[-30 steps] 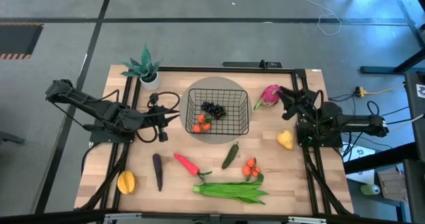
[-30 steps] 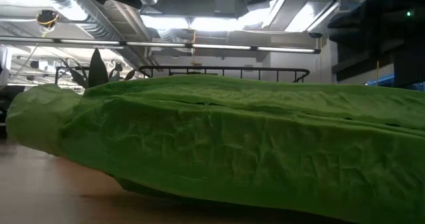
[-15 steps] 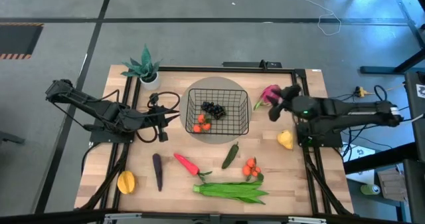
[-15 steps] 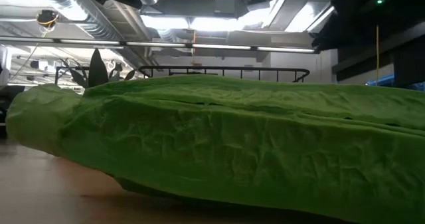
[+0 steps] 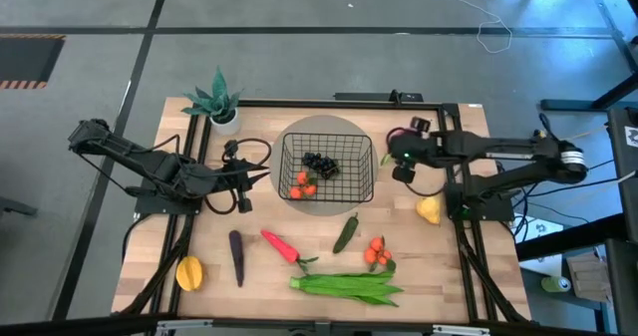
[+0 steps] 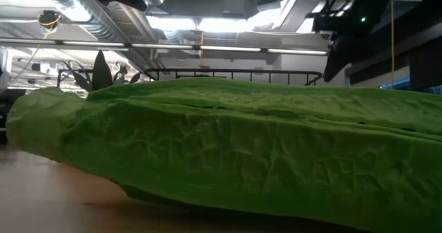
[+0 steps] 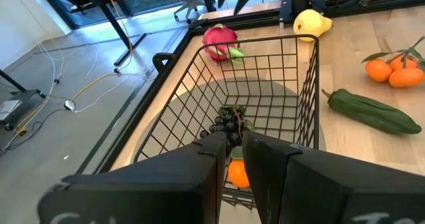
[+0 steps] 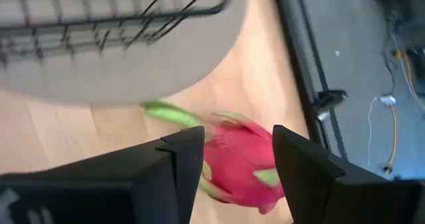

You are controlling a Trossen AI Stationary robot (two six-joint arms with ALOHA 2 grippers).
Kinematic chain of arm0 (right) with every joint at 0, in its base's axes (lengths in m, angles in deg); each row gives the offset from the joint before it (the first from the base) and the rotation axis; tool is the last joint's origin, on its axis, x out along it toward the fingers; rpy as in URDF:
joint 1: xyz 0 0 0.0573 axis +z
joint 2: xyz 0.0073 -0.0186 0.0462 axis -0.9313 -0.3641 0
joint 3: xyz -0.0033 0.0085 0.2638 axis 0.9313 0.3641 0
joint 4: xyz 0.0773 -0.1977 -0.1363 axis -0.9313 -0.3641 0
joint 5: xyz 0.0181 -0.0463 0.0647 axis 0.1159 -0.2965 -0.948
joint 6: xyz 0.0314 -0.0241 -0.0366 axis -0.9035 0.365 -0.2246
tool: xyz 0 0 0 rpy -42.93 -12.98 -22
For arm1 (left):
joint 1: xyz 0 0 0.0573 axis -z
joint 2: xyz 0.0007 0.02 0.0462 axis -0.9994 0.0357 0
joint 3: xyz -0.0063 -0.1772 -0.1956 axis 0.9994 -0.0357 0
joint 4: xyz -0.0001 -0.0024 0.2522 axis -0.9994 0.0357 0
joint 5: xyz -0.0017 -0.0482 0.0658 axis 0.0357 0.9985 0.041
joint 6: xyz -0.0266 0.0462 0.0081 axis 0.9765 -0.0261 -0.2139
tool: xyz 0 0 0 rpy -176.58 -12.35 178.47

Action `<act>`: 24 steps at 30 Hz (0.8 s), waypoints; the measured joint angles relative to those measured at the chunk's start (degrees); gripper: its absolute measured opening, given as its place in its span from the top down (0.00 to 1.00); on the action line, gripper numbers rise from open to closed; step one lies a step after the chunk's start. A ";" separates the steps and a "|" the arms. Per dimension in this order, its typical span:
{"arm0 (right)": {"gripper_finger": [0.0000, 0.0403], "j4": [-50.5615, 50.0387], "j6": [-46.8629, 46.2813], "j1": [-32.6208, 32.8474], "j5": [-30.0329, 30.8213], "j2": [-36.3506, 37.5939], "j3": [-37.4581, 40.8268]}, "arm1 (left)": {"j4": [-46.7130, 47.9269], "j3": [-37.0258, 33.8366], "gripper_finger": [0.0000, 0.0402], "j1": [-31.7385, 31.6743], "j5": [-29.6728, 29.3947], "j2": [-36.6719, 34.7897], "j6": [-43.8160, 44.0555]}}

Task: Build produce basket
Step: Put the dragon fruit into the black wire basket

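The black wire basket (image 5: pixel 327 167) stands on a grey round mat and holds dark grapes (image 5: pixel 321 163) and orange tomatoes (image 5: pixel 303 184). To the right of the basket, the pink dragon fruit (image 8: pixel 242 164) lies on the table. My right gripper (image 8: pixel 232 154) hangs open over it, pointing steeply down, one finger on either side and clear of it; the high view shows the gripper (image 5: pixel 402 165) covering most of the fruit. My left gripper (image 7: pixel 230 151) waits shut at the basket's left wall, holding nothing.
Loose produce lies on the near half of the table: a yellow fruit (image 5: pixel 428 209), cucumber (image 5: pixel 346 232), tomatoes (image 5: pixel 378 252), red pepper (image 5: pixel 281 245), eggplant (image 5: pixel 236 257), mango (image 5: pixel 189 273) and the leafy bundle (image 5: pixel 349 285). A potted plant (image 5: pixel 217 102) stands far left.
My right arm has unfolded from its spot at the table's right edge and reached toward the left. Its gripper has sunk, rolled and tipped to point down over the dragon fruit. The fruit lies where it was.
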 joint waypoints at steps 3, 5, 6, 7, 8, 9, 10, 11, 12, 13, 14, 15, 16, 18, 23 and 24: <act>0.58 0.43 7.65 -1.31 -1.64 -2.93 0.12 | 0.22 0.00 0.89 0.00 0.02 0.01 0.01; 0.58 0.41 11.43 -2.02 -1.68 -4.68 0.64 | 0.20 0.00 0.89 0.00 0.05 0.01 -0.05; 0.58 0.44 12.77 -2.33 -1.68 -5.57 0.84 | 0.22 0.00 0.89 0.00 0.09 0.01 -0.05; 0.58 0.60 13.79 -2.62 -1.68 -6.35 1.08 | 0.22 0.00 0.89 0.00 0.11 -0.01 -0.06; 0.58 0.83 14.60 -2.85 -1.65 -7.01 1.26 | 0.22 0.00 0.89 0.00 0.11 0.01 -0.06; 0.58 1.28 15.49 -2.99 -1.66 -7.65 1.41 | 0.22 0.00 0.89 0.00 0.11 0.01 -0.06; 0.58 1.64 15.78 -3.15 -1.65 -8.30 1.42 | 0.24 0.00 0.89 0.00 0.11 0.01 -0.06; 0.58 2.07 15.96 -3.21 -1.66 -8.96 1.42 | 0.22 0.00 0.89 0.00 0.11 0.01 -0.08; 0.58 2.38 16.19 -3.21 -1.66 -9.42 1.44 | 0.22 0.00 0.89 0.00 0.12 0.01 -0.08; 0.58 2.93 17.06 -3.21 -1.66 -9.83 1.45 | 0.22 0.00 0.89 0.00 0.11 0.01 -0.08; 0.58 3.78 17.94 -3.21 -1.66 -10.24 1.45 | 0.22 0.00 0.89 0.00 0.12 0.01 -0.08; 0.58 4.61 18.91 -3.16 -1.65 -10.66 1.45 | 0.22 0.00 0.89 0.00 0.12 0.01 -0.08; 0.58 5.32 19.75 -3.16 -1.66 -11.11 1.45 | 0.23 0.00 0.89 0.00 0.13 0.01 -0.08; 0.58 5.68 21.84 -3.17 -1.66 -11.89 1.45 | 0.24 0.00 0.89 0.00 0.12 0.01 -0.09; 0.58 4.28 22.62 -3.15 -1.71 -13.53 1.47 | 1.34 0.00 0.89 0.00 0.15 0.01 0.18; 0.58 4.10 22.74 -3.17 -1.75 -13.76 1.47 | 1.97 0.00 0.89 0.00 0.15 0.01 0.59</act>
